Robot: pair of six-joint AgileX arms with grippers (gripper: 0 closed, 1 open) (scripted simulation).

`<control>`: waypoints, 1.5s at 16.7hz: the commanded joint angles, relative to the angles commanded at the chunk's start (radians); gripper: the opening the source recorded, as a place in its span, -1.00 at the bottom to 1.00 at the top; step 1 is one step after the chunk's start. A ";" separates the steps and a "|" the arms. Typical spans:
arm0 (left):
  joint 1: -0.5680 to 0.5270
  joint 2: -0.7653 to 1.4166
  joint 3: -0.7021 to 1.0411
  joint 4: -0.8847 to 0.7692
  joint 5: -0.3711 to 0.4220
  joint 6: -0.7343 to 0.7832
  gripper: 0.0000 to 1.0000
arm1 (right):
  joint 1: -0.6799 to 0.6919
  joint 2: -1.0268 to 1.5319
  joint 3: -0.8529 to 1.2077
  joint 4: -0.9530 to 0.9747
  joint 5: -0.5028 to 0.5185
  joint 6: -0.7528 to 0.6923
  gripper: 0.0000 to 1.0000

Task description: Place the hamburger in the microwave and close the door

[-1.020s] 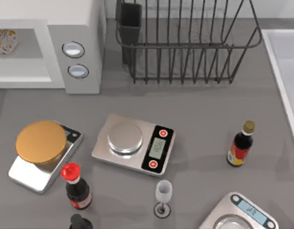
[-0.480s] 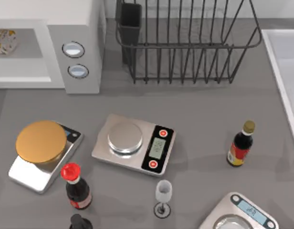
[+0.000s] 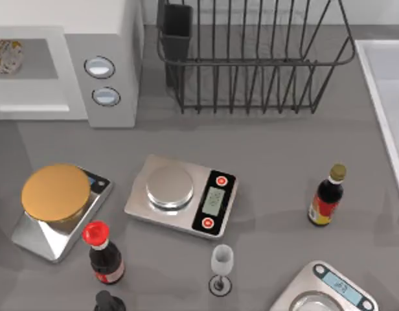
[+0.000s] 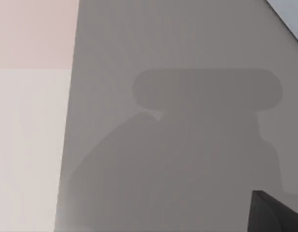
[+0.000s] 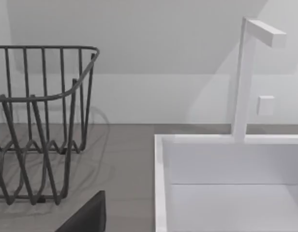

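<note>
Bottles [image 3: 107, 254] and a wine glass [image 3: 221, 260] stood nearest; farther back the hamburger [image 3: 6, 56] sat inside the microwave [image 3: 109, 39]. I couldn't tell either gripper's finger state. A careless door swing could jolt the microwave. Since a second ago, shadow crept across the table's left side.

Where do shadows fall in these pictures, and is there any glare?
Top view: soft grey shadows on the table under the wire rack; no strong glare. Left wrist view: one broad blurry shadow across the grey surface. Right wrist view: faint rack shadow beside the white sink.
</note>
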 joint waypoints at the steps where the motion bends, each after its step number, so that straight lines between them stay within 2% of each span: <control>1: -0.003 -0.006 -0.013 -0.003 0.001 0.004 -1.00 | 0.000 0.000 0.000 0.000 0.000 0.000 1.00; 8: -0.017 -0.021 -0.048 -0.004 -0.013 0.009 -1.00 | 0.000 0.000 0.000 0.000 0.000 0.000 1.00; 14: -0.179 -0.155 -0.264 0.011 -0.040 0.034 -1.00 | 0.000 0.000 0.000 0.000 0.000 0.000 1.00; 19: -0.276 -0.258 -0.334 0.011 -0.071 0.035 -1.00 | 0.000 0.000 0.000 0.000 0.000 0.000 1.00; 22: -0.310 -0.295 -0.363 0.011 -0.102 -0.014 -1.00 | 0.000 0.000 0.000 0.000 0.000 0.000 1.00; 25: -0.325 -0.312 -0.360 0.030 -0.134 -0.145 -1.00 | 0.000 0.000 0.000 0.000 0.000 0.000 1.00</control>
